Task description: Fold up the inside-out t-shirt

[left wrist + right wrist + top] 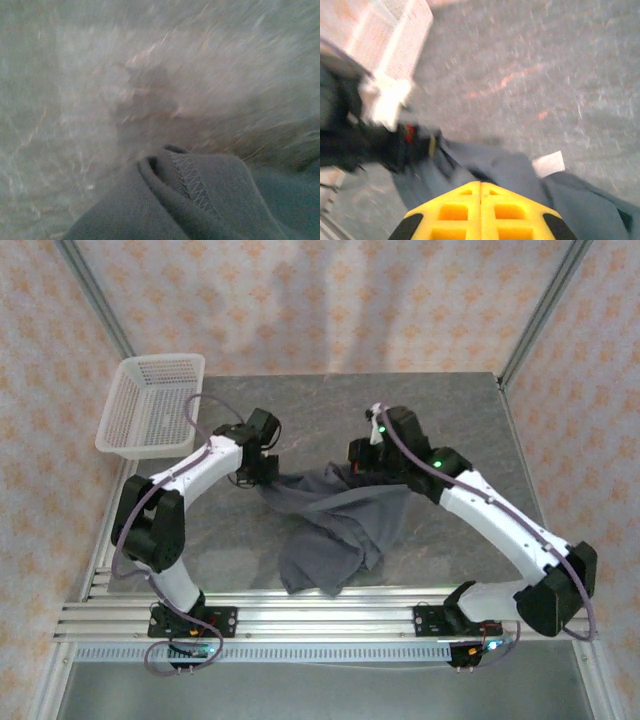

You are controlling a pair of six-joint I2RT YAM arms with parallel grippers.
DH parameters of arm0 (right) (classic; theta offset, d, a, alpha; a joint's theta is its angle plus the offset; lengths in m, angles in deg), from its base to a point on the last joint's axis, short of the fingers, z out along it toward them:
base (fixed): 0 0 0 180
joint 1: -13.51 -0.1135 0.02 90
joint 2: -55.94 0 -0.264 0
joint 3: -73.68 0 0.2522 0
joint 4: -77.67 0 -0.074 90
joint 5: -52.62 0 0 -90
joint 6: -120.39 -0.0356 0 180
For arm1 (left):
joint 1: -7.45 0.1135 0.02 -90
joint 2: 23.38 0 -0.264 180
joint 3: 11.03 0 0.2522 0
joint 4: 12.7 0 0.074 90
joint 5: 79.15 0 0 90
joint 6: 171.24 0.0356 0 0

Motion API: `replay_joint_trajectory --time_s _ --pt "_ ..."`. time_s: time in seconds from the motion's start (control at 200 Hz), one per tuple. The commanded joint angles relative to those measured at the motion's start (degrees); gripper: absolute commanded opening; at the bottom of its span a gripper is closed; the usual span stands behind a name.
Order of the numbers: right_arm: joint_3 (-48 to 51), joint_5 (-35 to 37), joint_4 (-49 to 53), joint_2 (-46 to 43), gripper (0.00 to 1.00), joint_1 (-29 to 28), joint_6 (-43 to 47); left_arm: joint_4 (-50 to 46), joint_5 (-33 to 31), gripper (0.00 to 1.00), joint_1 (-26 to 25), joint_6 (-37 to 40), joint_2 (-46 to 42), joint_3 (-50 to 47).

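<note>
**A:** Where is the inside-out t-shirt [330, 530]?

**B:** Around the middle of the table [450, 420]. Its upper edge is strung between the two arms and lifted, and the rest sags into a rumpled heap toward the near rail.

**A:** And the grippers?

**B:** The right gripper [362, 466] is clamped on the cloth. In its wrist view the yellow fingers [450, 212] are pressed flat together, and grey fabric spills out beyond them. The left gripper [262, 476] looks pinched on the opposite end, because the fabric draws up tight to it from above (though its own camera is too smeared to confirm the pinch itself).

**A:** How will it handle?

**B:** I'd say light, limp and not at all stiff. It drapes wherever it isn't held, so any slack will bunch. It isn't fragile and it isn't slippery against the pads. The best holds are along a seam or hem, at two well-separated corners, so the panel hangs flat.

**A:** Which edge do they have?

**B:** I can't tell. The left wrist view shows a stitched hem [192, 182] curled over. A small light tag [549, 164] lies just beside the right fingers, which hints at the collar. The sleeves and neckline are lost in the folds.

**A:** Anything else?

**B:** A white basket [150, 405] sits at the far left, well apart from the shirt.
</note>
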Motion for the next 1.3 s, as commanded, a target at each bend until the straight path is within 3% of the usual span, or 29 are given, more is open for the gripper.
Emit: replay_joint_trajectory --time_s 0.0,0.07,0.14,0.2,0.32,0.385,0.46,0.651,0.726,0.866,0.986,1.106,1.206,1.296 --pt "-5.09 -4.62 -3.78 -3.67 0.00 2.36 -5.48 5.54 -4.04 0.00 0.69 -1.43 -1.87 -2.28" --pt "-7.95 -4.90 -4.94 -4.47 0.00 3.60 -7.90 4.97 -5.50 0.00 0.97 -1.59 -1.19 -2.46" --pt "-10.58 -5.10 -6.09 -4.68 0.00 4.90 -10.32 5.41 -4.98 0.10 1.35 -1.49 -2.06 -2.23" --pt "-11.82 -5.35 -6.88 -4.32 0.00 5.24 -10.58 6.38 -3.93 0.09 1.36 -1.34 -3.72 -2.03" --pt "-10.50 -4.53 -0.19 -1.86 0.00 4.98 -5.87 9.19 5.33 0.00 1.42 -1.76 -6.94 -0.43" --pt "-7.21 -1.11 5.24 -0.64 0.00 2.93 -1.07 11.25 11.89 0.00 1.26 -2.83 -8.48 -0.03" --pt "-2.63 2.06 9.58 1.03 0.11 -0.93 2.74 11.69 17.01 0.00 0.78 -3.75 -9.84 1.02" --pt "6.23 5.73 9.61 5.48 0.32 -6.37 1.30 8.97 17.93 0.00 -0.34 -4.09 -12.88 3.95" --pt "6.74 6.08 8.90 8.38 0.29 -6.53 1.53 8.67 19.10 0.00 -0.63 -4.36 -13.57 5.09" --pt "7.30 7.64 6.99 13.33 0.11 -6.85 2.03 7.34 19.04 0.00 -1.39 -4.34 -13.80 8.16" --pt "7.62 6.81 4.46 16.45 0.11 -6.96 2.03 7.06 19.77 0.00 -1.79 -4.95 -13.58 10.02" --pt "5.35 5.59 2.50 20.71 0.14 -7.96 -0.73 11.71 25.96 0.00 -2.73 -11.07 -13.36 14.13" --pt "5.71 10.42 -2.40 23.26 0.14 -7.96 -7.58 16.16 29.41 0.00 -5.62 -17.30 -12.41 24.58" --pt "5.39 10.00 -7.42 25.65 0.14 -8.01 -10.27 14.83 28.78 0.00 -10.02 -18.84 -8.80 40.96"
